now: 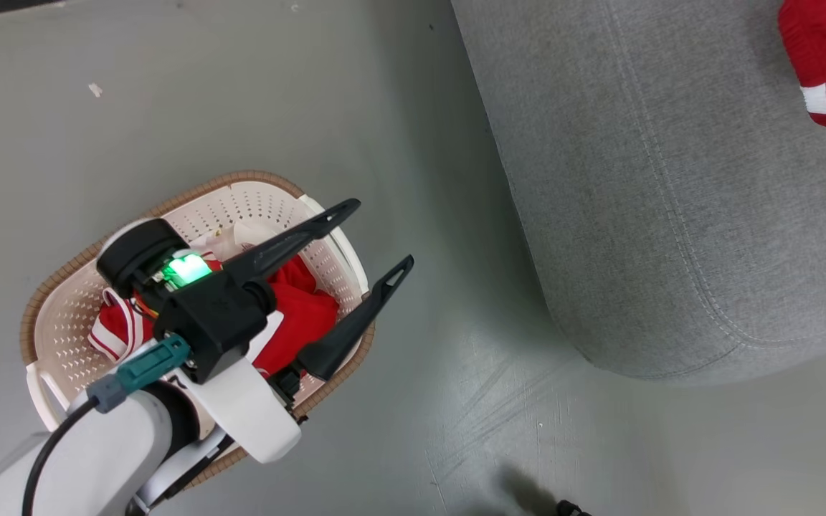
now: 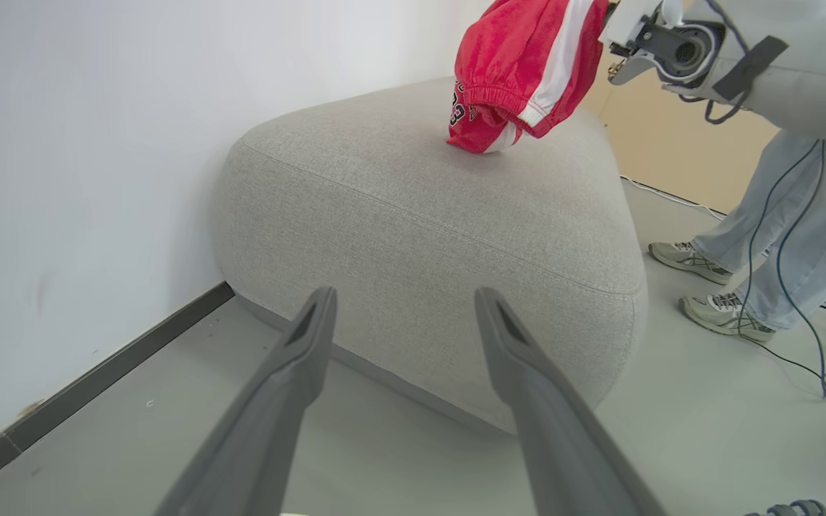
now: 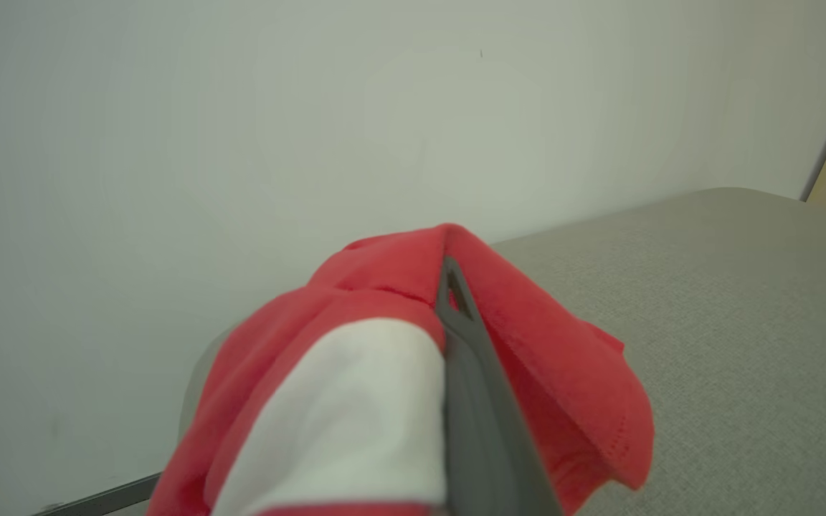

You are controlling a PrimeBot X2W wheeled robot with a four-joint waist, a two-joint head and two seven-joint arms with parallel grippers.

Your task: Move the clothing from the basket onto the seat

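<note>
The cream basket [image 1: 255,204] with its brown rim stands on the floor at the lower left. A red and white garment [image 1: 305,315] lies inside it. My left gripper [image 1: 383,232] hovers above the basket's right side, open with nothing between its fingers [image 2: 528,373]. It points toward the grey seat [image 2: 420,215]. My right gripper [image 3: 449,269] is shut on a second red garment with a white band [image 3: 355,387]. That garment [image 2: 520,64] hangs over the seat [image 1: 657,201], and its lower end touches the cushion top.
A person's legs and pale shoes [image 2: 728,315] stand beside the seat's far side, with cables [image 2: 814,358] trailing on the floor. A white wall [image 2: 62,143] runs behind the seat. Grey floor [image 1: 456,322] separates basket and seat.
</note>
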